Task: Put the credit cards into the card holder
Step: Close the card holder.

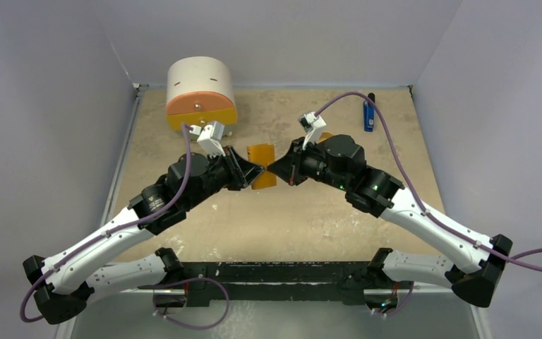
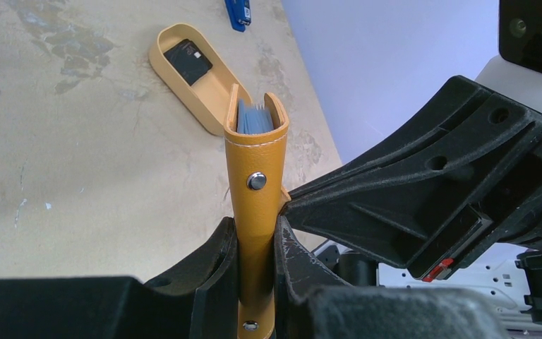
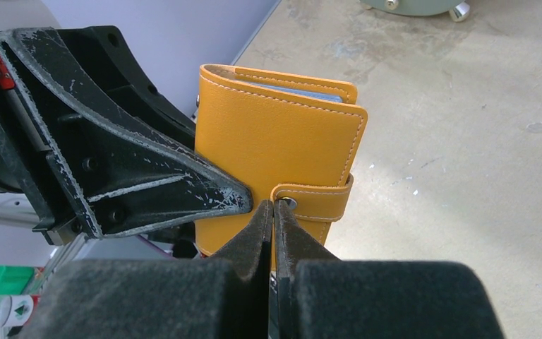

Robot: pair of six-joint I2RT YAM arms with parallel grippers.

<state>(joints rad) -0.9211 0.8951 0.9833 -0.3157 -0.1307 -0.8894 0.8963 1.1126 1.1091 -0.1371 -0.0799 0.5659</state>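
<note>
The orange card holder [image 1: 261, 154] is held upright above the table between both grippers. My left gripper [image 1: 254, 171] is shut on its lower part; the left wrist view [image 2: 256, 229] shows the fingers clamping the card holder [image 2: 257, 152], with grey-blue pockets at its top. My right gripper [image 3: 273, 206] is shut, its tips pinched at the snap strap of the card holder [image 3: 275, 134]. It comes in from the right in the top view [image 1: 275, 169]. One black credit card [image 2: 189, 60] with a white mark lies in the tan oval tray [image 2: 215, 99].
A round drawer cabinet [image 1: 201, 95] stands at the back left. A blue-and-black stick [image 1: 369, 113] lies at the back right. The tan tray is mostly hidden behind my right arm in the top view. Grey walls enclose the table.
</note>
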